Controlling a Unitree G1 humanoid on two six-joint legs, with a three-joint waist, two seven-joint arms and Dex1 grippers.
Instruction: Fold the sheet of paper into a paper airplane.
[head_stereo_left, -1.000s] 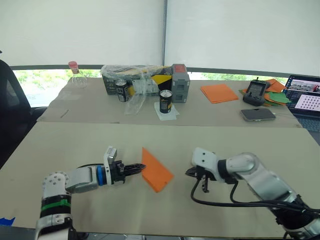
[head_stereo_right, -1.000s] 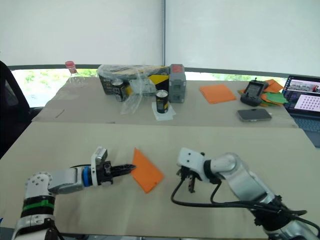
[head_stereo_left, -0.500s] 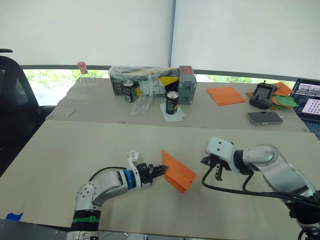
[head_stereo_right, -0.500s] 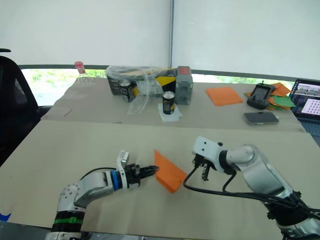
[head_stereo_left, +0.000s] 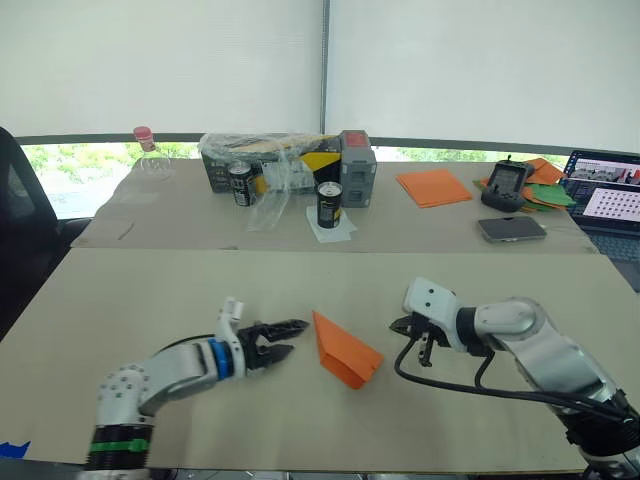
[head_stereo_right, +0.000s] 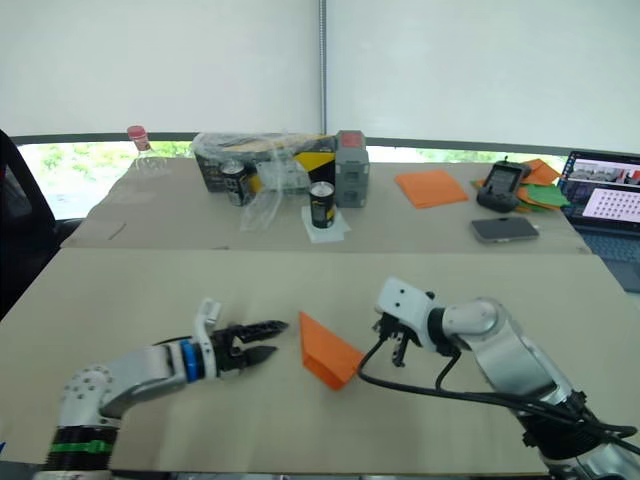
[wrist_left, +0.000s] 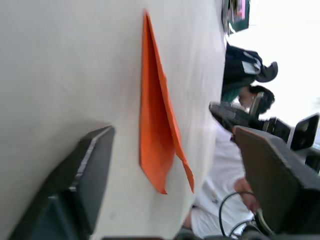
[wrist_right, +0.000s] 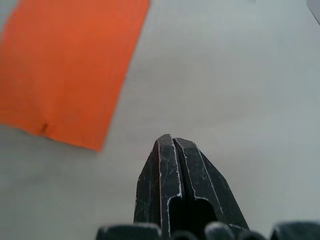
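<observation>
The sheet of paper lies on the near desk, already folded into a pointed orange wedge, its narrow tip away from the robot and its broad end toward the robot. In the left wrist view one layer lifts a little off the desk along the fold, so the creases look loose, not pressed flat. As a judgement, the early folds are made, but the wings and the final sharp creases of a paper airplane are still to do; the shape is a wedge, not yet a finished plane.

The left claw hovers just beside the paper on its left side, apart from it, with its two black fingers spread and nothing between them. The right claw hangs near the paper on its right side, also not touching, its fingers pressed together on nothing.

The near desk is a bare pale surface. Beyond the paper, a second desk butts up against it and carries a black can on a white square, another can, a plastic-wrapped box, a grey box, a small bottle with a red cap, a flat orange sheet, a phone, a handheld controller, a mixed orange-and-green paper pile and a laptop. White window blinds hang behind, with greenery showing beneath them.
</observation>
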